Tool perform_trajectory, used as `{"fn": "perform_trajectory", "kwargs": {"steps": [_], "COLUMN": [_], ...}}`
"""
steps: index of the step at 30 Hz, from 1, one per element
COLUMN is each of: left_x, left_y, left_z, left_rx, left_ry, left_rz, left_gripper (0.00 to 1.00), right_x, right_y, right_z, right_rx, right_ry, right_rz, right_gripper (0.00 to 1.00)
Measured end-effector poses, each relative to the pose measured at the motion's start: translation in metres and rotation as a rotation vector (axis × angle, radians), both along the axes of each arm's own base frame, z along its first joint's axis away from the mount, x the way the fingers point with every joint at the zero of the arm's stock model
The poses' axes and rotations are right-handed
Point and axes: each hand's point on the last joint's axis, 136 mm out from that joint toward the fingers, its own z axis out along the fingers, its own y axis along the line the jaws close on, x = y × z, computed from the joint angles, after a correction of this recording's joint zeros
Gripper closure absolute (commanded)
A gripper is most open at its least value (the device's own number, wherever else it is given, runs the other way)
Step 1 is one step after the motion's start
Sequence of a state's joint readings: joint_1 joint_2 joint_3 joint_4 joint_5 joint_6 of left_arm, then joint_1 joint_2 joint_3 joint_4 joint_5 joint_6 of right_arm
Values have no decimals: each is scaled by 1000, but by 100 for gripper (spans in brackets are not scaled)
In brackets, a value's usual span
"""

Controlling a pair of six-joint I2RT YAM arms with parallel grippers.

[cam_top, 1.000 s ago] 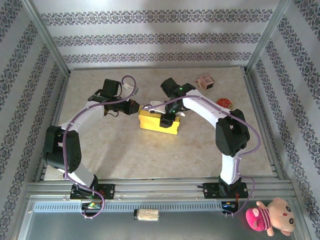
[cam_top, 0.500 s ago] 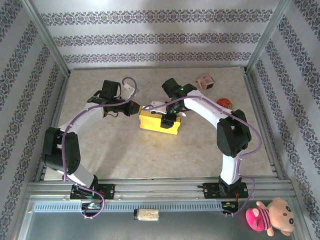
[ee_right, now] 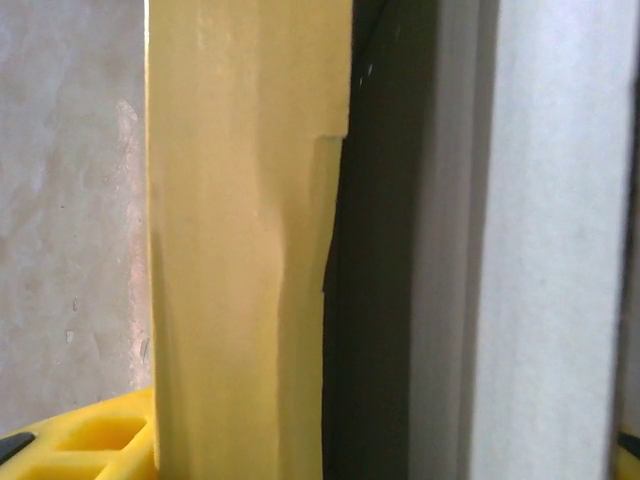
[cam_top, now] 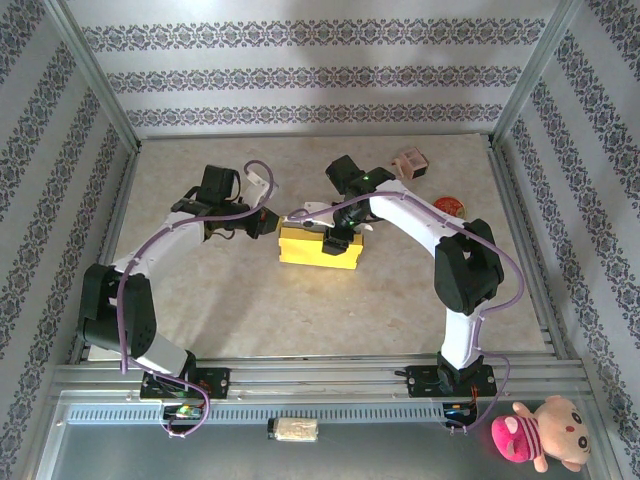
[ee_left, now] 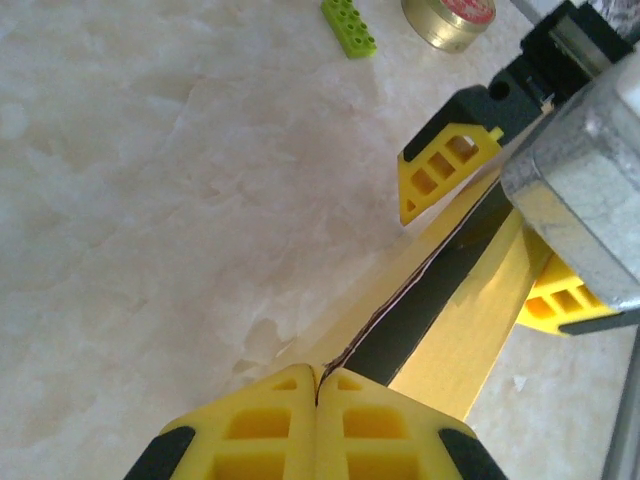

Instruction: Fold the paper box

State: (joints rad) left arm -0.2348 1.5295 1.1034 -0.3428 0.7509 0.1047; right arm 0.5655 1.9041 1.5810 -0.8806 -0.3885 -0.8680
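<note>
Claw state: the left claw (cam_top: 268, 222) is fully closed, and in the left wrist view its two yellow fingers (ee_left: 270, 425) meet tip to tip on a thin cardboard edge of the paper box (cam_top: 318, 247), which runs away from the pinch point as a dark line. The left claw (ee_left: 318, 378) therefore has hold of the box at its left end. The right claw (cam_top: 338, 238) straddles the box from front to back, right of centre. Seen from the left wrist, the right claw (ee_left: 480, 250) has its fingers apart, one on each side of the whole paper box (ee_left: 470, 320); it cannot be determined whether the pads press on the box or merely straddle it. In the right wrist view the paper box (ee_right: 240, 250) appears as an upright yellow panel with a dark gap to its right, and one yellow finger (ee_right: 80, 440) shows at the lower left. The box rests on the marbled table (cam_top: 250, 310) near the centre, between the two arms, yellow side outward. A pink box-like item (cam_top: 410, 162) and a round tin with a red lid (cam_top: 448, 205) lie well apart from it toward the far right corner. A green brick (ee_left: 348, 26) lies near the tin (ee_left: 450, 12).
</note>
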Motion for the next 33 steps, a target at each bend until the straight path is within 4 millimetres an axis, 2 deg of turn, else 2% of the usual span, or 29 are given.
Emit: {"fn": "perform_trajectory", "kwargs": {"steps": [9,33], "left_x": [13,18], "left_y": [-1,-3], "left_z": [-6,-7], "left_rx": [-78,-74], "left_ry": [148,167], "left_rz": [147,190], "left_gripper": [100,98], "right_x": [3,8], "right_y": [1,1], "right_z": [0,-2], "right_rx": [4,-5], "right_ry": [-12,-27], "right_rz": [-9,-37], "right_gripper": [39,40]}}
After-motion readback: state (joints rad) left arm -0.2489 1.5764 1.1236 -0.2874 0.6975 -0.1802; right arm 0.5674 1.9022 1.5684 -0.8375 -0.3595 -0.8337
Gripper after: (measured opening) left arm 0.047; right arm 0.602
